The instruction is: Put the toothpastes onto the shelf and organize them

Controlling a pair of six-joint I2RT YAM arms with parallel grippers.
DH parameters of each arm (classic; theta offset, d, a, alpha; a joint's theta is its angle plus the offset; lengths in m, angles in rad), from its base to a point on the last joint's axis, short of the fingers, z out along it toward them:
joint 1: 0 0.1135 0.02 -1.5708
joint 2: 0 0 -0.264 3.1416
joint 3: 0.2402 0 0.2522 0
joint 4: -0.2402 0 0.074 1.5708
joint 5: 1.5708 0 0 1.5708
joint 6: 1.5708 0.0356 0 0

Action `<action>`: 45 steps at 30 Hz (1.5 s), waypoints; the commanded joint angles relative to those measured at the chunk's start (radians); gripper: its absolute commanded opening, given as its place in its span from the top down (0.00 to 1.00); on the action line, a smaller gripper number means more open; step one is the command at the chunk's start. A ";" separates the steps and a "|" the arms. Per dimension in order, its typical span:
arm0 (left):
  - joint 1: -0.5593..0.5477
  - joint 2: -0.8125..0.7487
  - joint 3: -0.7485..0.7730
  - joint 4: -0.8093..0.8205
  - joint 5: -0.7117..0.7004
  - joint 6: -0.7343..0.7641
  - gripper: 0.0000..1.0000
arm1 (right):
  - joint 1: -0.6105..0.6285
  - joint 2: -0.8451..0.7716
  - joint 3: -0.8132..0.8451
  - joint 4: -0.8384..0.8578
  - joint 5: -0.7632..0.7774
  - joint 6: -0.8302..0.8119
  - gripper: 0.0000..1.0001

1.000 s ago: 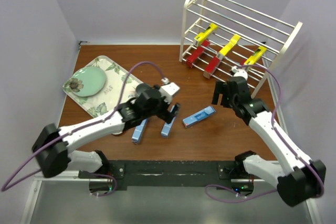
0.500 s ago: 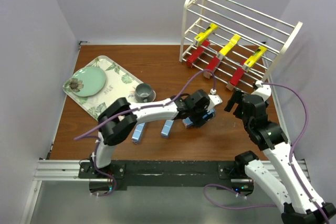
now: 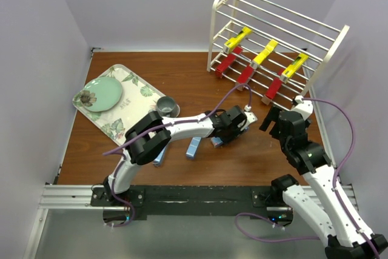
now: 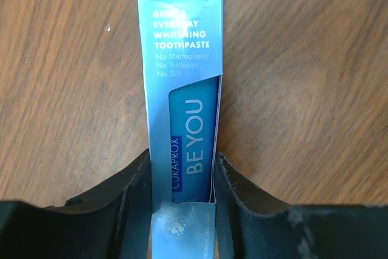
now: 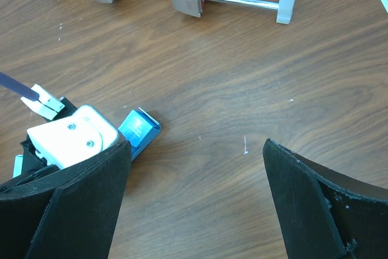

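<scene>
Two grippers in view. Left gripper (image 4: 183, 163) has its black fingers pressed against both long sides of a light-blue rectangular cardboard toothpaste box (image 4: 182, 83), clamped on it near one end. That box lies flat on the brown wooden table (image 3: 182, 68), printed face up, white lettering readable. From the top camera the left gripper (image 3: 233, 127) is mid-table with its arm stretched across from the left, and one end of the held box shows below-left of it. Right gripper (image 5: 194, 150) hangs over bare wood, fingers wide apart, nothing between them. It sits just right of the left one, near the shelf front.

A second light-blue box (image 3: 193, 147) and a third light-blue box (image 3: 159, 157) lie on the table left of the held one, both partly under the left arm.

Tall cream-white three-tier metal-rod shelf (image 3: 276, 19) stands at the far right. Three red cardboard boxes (image 3: 245, 76) lie across its lowest rods, spaced apart. Three yellow cardboard boxes (image 3: 265, 52) lie on rods above them.

Leaf-patterned rectangular tray (image 3: 136, 86) sits far left, holding a pale green round plate (image 3: 100, 94). Grey mug (image 3: 166, 107) stands on the tray's right corner.
</scene>
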State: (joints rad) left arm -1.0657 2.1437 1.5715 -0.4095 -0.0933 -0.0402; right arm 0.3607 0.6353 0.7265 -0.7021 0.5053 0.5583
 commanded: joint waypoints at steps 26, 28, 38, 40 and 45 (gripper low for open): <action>0.409 -0.570 -0.361 0.528 0.230 -1.067 0.75 | 0.323 0.258 0.010 0.593 -0.277 -0.038 0.08; 0.409 -0.579 -0.375 0.560 0.248 -1.105 0.75 | 0.386 0.299 0.033 0.624 -0.216 -0.044 0.08; 0.411 -0.630 -0.456 0.678 0.247 -1.245 0.75 | 0.471 0.475 0.145 0.785 -0.071 -0.064 0.11; 0.411 -0.636 -0.465 0.684 0.241 -1.248 0.75 | 0.472 0.506 0.159 0.785 -0.056 -0.064 0.13; 0.411 -0.643 -0.470 0.693 0.237 -1.254 0.74 | 0.475 0.532 0.174 0.794 -0.033 -0.067 0.29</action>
State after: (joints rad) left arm -0.6613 1.5501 1.1110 0.1894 0.1402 -1.2640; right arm 0.8276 1.1625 0.8543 0.0330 0.4099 0.5041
